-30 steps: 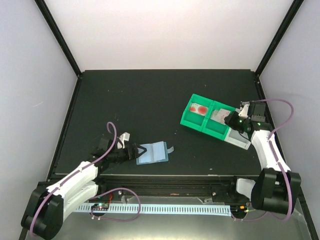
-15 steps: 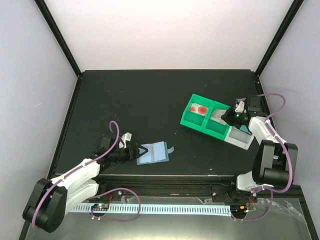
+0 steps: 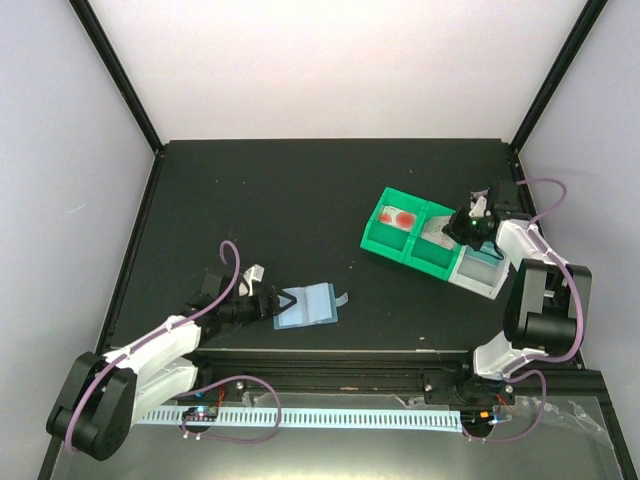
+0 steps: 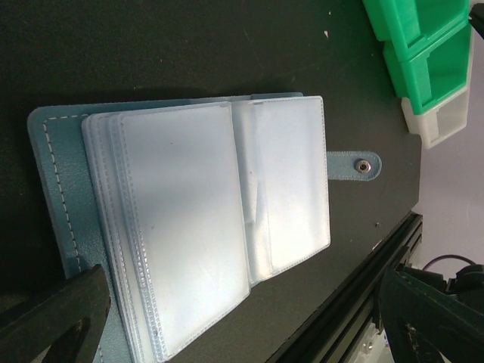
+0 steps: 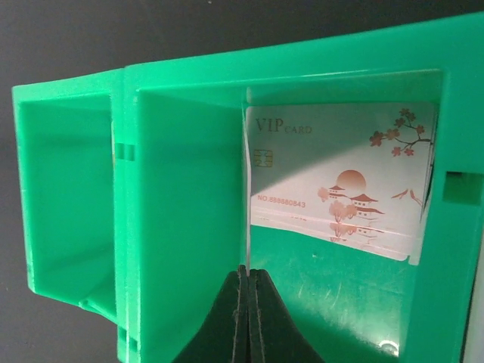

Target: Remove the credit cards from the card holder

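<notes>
Where green bin [image 3: 372, 244] sits right of frame, VIP card [image 5: 340, 174] sits in right green compartment, red-marked cards [image 3: 398, 218] in left one. Right tool [image 5: 246, 276] closed on white card [image 5: 247, 189], edge-on, face unseen. Card holder [image 3: 308, 304] open on tabletop [image 3: 250, 200], lower centre, frosted pockets hard to read; left tool [image 3: 283, 304] spread wide at its edge

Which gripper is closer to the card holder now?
Left. The left gripper sits open at the card holder's left edge; the right gripper is far right over the green bin, pinching a card.
</notes>
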Controlling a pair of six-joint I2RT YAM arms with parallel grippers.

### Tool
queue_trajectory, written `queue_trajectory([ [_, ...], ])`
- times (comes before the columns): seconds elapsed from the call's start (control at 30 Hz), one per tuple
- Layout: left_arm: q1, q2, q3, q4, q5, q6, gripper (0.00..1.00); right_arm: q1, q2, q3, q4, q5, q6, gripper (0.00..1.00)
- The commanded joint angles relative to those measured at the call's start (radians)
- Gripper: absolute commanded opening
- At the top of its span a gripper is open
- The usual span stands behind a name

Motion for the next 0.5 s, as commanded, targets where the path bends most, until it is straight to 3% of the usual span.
queue_trajectory([
  [0.0, 0.005, -0.002, 0.049, -0.025, 0.013, 0.036, 0.99, -0.006, 0.025, 0.038, -0.009, 0.036, -0.017, 0.01],
  [0.47, 0.005, -0.090, 0.050, -0.066, 0.007, 0.012, 0.99, -0.006, 0.060, 0.088, -0.058, 0.182, 0.002, 0.16],
])
